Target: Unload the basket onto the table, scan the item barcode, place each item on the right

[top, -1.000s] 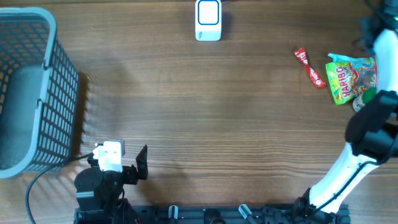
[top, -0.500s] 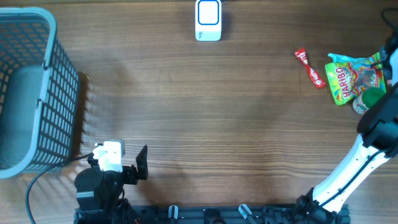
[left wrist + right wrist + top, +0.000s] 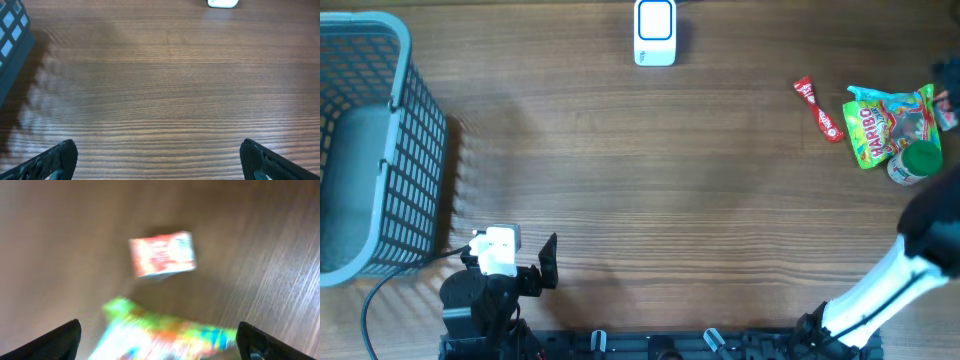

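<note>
Haribo gummy bag (image 3: 882, 125), green-yellow plastic: lying at the wooden table's (image 3: 620, 150) right edge, well apart from white boxy scanner (image 3: 655, 32) | right gripper (image 3: 160, 340): jaws wide, empty | left gripper (image 3: 157, 155): same | risk imo: green-capped bottle (image 3: 918, 160) touching it, red candy wrapper (image 3: 818, 110) beside, easy to pinch the wrong thing

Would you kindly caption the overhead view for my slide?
Barcode scanner at far edge, basket left, Haribo bag and red candy right.

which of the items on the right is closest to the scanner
The red wrapper, lying furthest left of the group; the Haribo bag and green-capped jar sit further right.
</note>
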Controlling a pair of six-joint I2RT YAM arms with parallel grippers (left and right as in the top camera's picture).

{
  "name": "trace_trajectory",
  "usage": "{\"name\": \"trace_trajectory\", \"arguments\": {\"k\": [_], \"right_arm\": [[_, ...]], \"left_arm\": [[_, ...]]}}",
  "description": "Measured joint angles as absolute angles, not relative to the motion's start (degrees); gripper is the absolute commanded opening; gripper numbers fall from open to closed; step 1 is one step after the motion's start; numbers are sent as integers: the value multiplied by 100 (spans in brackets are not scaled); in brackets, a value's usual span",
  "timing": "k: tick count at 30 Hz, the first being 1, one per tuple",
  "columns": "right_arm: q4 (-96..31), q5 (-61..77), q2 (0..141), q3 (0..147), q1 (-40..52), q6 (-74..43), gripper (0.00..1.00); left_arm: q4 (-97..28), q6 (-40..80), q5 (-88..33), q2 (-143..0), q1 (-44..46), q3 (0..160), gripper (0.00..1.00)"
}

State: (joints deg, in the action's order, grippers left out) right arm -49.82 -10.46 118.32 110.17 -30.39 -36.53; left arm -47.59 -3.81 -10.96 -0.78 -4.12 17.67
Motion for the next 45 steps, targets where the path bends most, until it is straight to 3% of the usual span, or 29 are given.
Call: {"name": "trace_trajectory", "arguments": {"k": [13, 26, 31, 40, 45], "right_arm": [[-6969, 257, 7743, 11041, -2152, -3133, 100], [-8510, 399, 6252, 11045, -2152, -3116, 100], [-8423, 405, 6198, 11045, -2152, -2923, 100], [-5817, 576, 5360, 10624, -1103, -1385, 100], [-5365, 884, 4692, 10403, -652, -945, 100]], "left_arm": [[-4759, -381, -1096, -80, -412, 1765, 100], [-4757, -381, -1096, -78, -412, 1765, 100], [-4759, -381, -1096, -80, -412, 1767, 100], [-4759, -381, -1096, -78, -412, 1765, 100], [-4759, -381, -1096, -80, -412, 1765, 100]]}}
